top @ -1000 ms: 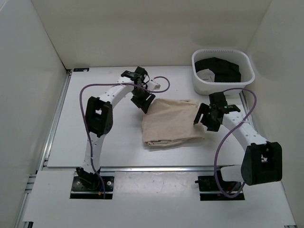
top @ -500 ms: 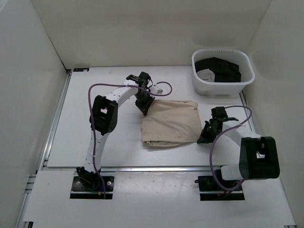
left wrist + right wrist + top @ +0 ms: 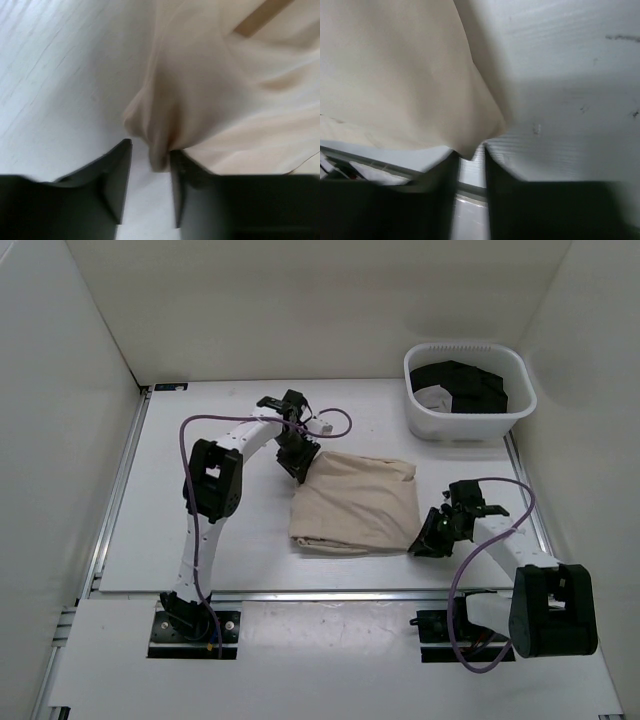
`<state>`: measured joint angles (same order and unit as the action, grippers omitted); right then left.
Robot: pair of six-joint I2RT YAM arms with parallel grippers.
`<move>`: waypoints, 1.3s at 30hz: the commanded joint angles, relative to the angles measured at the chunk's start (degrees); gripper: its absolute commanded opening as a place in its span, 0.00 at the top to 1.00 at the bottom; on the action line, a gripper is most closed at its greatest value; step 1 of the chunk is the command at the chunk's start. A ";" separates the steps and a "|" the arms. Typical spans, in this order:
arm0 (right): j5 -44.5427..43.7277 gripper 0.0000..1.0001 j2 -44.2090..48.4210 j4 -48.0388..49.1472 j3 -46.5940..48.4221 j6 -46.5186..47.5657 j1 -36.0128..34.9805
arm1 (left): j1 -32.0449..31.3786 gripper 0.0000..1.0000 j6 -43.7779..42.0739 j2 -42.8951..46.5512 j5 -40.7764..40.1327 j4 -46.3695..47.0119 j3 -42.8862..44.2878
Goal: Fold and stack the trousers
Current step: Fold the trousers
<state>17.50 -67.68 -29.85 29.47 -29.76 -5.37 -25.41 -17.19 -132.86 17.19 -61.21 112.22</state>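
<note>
**Item:** trousers [image 3: 355,505], beige, plain. They lie as one folded, wrinkled bundle on the white table [image 3: 200,540]. Ref. point for all positions is the white basket [image 3: 440,425] at the far right of the table.

**Position:** the bundle sits left of the basket and nearer the arm bases, apart from it with bare table between. Its top right corner is the closest part to the basket.

**Basket:** holds dark garments [image 3: 470,385] plus a bit of white cloth. No contact w/ the trousers.

**L. gripper** [image 3: 298,465]: well left of the basket and slightly nearer the bases, at the bundle corner farthest from the basket along the far edge.
- In the wrist view the fingers [image 3: 117,180] stand nearly closed.
- A bunched fold of beige cloth is drawn up into a peak and caught in the narrow gap.
- The fold lies hard against one finger, w/ a sliver of table showing beside the other.
- The picture is blurred.

**R. gripper** [image 3: 425,540]: on the near side of the basket and a little to its left, at the bundle's near corner on the basket side.
- In the wrist view the fingers [image 3: 440,190] are closed to a slit.
- The pointed tip of the cloth corner lies loose between them.
- The cloth rises away from the table there, w/ shadow beneath it.

**Cabling:** a purple cable [image 3: 185,440] loops along each arm.
</note>
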 commanded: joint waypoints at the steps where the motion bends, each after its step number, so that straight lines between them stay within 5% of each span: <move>1: 2.97 0.61 0.71 -6.52 0.84 3.03 0.18 | 1.59 0.46 -1.09 6.19 -0.23 0.57 -0.25; 2: 3.50 0.39 0.71 -7.85 4.42 4.34 0.18 | 1.59 0.40 -1.61 6.82 -0.23 0.57 -1.03; 3: 2.99 0.28 1.40 -9.60 6.63 7.06 0.18 | 1.59 0.35 -2.23 7.61 -0.84 -0.04 -1.74; 6: -1.83 0.17 2.20 -15.93 18.28 10.77 0.18 | 1.59 0.25 -4.07 12.08 -2.69 -1.10 -3.76; 9: -8.78 0.16 -1.73 -16.74 26.66 11.48 0.71 | 1.59 0.22 -7.05 18.14 -1.38 -2.68 -6.65; 14: -9.41 0.31 -15.44 -7.08 38.08 10.34 1.24 | -4.55 0.21 -11.02 30.87 0.56 1.08 -25.36; 17: -9.41 0.30 -26.24 -4.88 41.53 9.63 1.24 | -9.21 0.21 -11.02 35.81 -1.53 7.48 -34.60; 26: -8.18 0.24 -34.71 1.36 44.27 6.65 1.24 | -12.91 0.20 -7.78 33.90 -10.77 18.40 -42.70; 29: -7.56 0.31 -35.23 4.26 43.22 5.15 1.24 | -14.05 0.29 -7.77 32.23 -10.77 20.25 -42.70; 35: -2.49 0.89 -40.07 6.03 43.91 2.69 1.24 | -15.81 0.86 -8.47 30.38 -8.49 20.25 -46.03; 39: -2.47 1.00 -41.13 7.95 43.91 0.58 1.24 | -16.86 0.86 -9.18 32.22 -8.49 20.25 -48.23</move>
<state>12.91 -107.53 -24.60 71.59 -26.83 -4.34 -41.10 -25.63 -102.87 7.64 -41.47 65.49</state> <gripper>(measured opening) 0.010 0.143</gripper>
